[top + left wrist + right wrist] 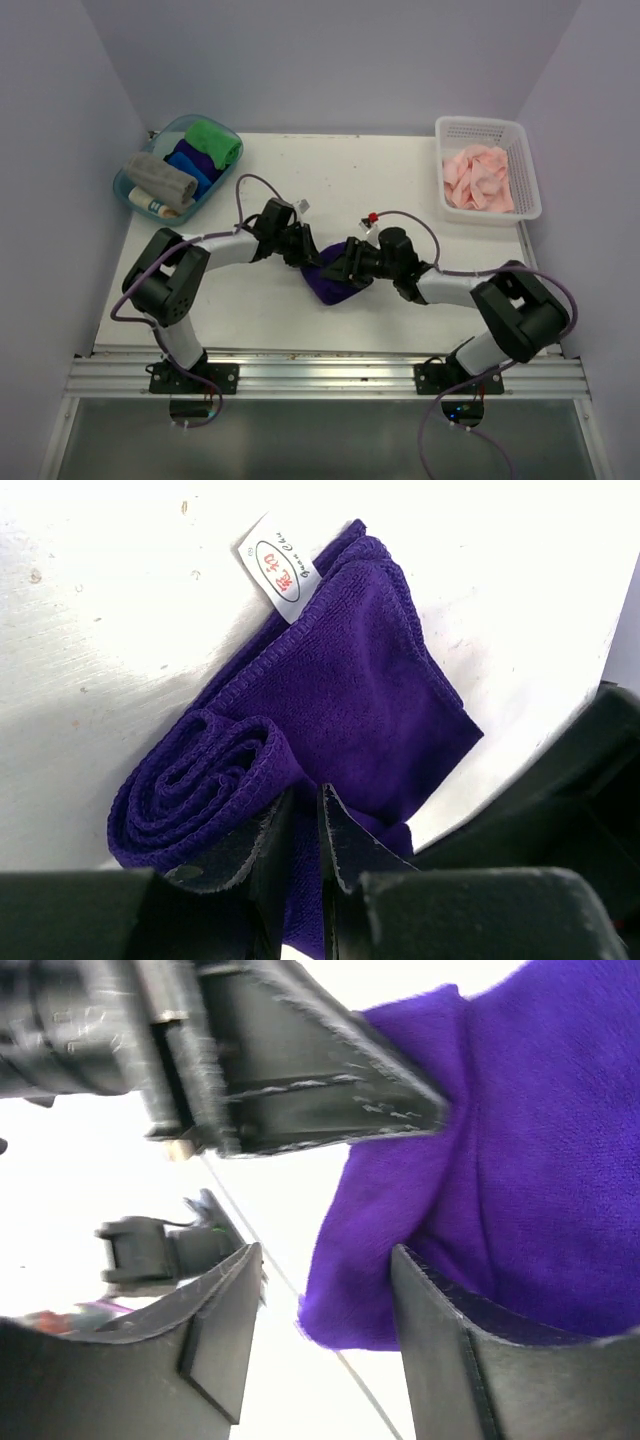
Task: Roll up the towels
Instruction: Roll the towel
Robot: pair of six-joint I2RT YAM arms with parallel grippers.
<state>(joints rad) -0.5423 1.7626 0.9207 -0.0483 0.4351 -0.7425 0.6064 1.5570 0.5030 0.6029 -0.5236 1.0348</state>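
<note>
A dark purple towel (335, 287) lies mid-table between my two grippers, one end rolled up. In the left wrist view the towel (360, 680) shows its rolled end at lower left and a white label (280, 568) at the far end. My left gripper (305, 800) is shut on a fold of it beside the roll; from above this gripper (303, 250) is at the towel's upper left. My right gripper (347, 262) is open, and its jaws (328, 1252) straddle a hanging corner of the towel (540, 1140). The grey towel (160, 178) lies rolled in the tray. A pale pink towel lies crumpled in the basket.
A blue tray (120, 185) at the back left also holds a green roll (215, 143) and a blue roll (190, 165). A white slotted basket (528, 165) stands at the back right. The left gripper's finger (300, 1080) crosses close above my right jaws.
</note>
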